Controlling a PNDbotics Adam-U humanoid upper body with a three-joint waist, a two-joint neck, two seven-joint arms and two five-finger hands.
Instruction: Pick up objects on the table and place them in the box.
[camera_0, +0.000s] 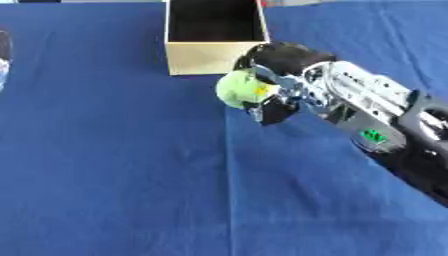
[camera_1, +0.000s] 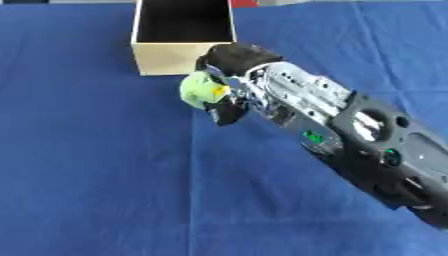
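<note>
My right hand (camera_0: 278, 75) reaches in from the right and is shut on a small light-green round object (camera_0: 238, 89) with a yellow spot. The object hangs above the blue cloth, just in front of the near right corner of the box. The box (camera_0: 206, 59) is an open cardboard box with a dark inside, standing at the far middle of the table. The black thumb (camera_1: 226, 113) curls under the green object. Part of my left hand shows at the left edge of the left eye view.
A blue cloth (camera_0: 114, 165) covers the whole table, with a fold line running down its middle. The dark and pale part of my left hand shows at the far left edge of the left eye view.
</note>
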